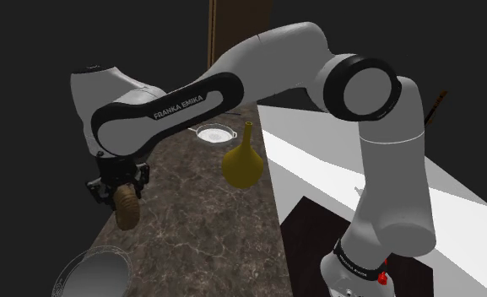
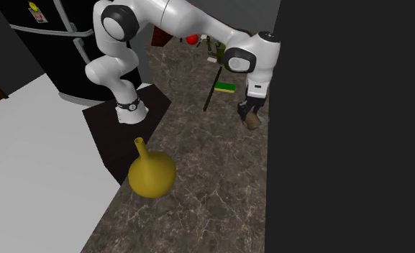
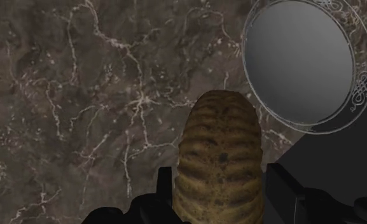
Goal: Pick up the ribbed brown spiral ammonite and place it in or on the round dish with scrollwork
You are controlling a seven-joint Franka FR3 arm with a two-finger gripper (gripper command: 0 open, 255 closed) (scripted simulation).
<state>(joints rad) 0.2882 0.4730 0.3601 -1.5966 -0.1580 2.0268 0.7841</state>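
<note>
A ribbed brown spiral ammonite (image 3: 219, 159) stands edge-on between the fingers of my black gripper (image 3: 223, 191), which is shut on it. In the shoulder view the gripper (image 1: 119, 187) points down near the counter's left edge, with the ammonite (image 1: 127, 208) hanging from it close over the dark marble counter (image 1: 191, 219). I cannot tell whether the ammonite touches the marble. The round grey dish with a scrollwork rim (image 1: 94, 272) lies nearer the camera, a short way from the ammonite. In the wrist view its rim (image 3: 360, 83) lies just beyond the ammonite. The second exterior view has the gripper (image 2: 250, 113) and ammonite (image 2: 252, 122) at the counter's right edge.
A yellow long-necked gourd vase (image 1: 241, 160) (image 2: 152, 172) stands mid-counter. Farther back lies a small white bowl (image 1: 213, 133). Behind the arm are a green-and-yellow sponge (image 2: 224, 87), a dark stick (image 2: 211, 95) and a black fridge (image 2: 47, 50). A black area borders the counter beside the gripper.
</note>
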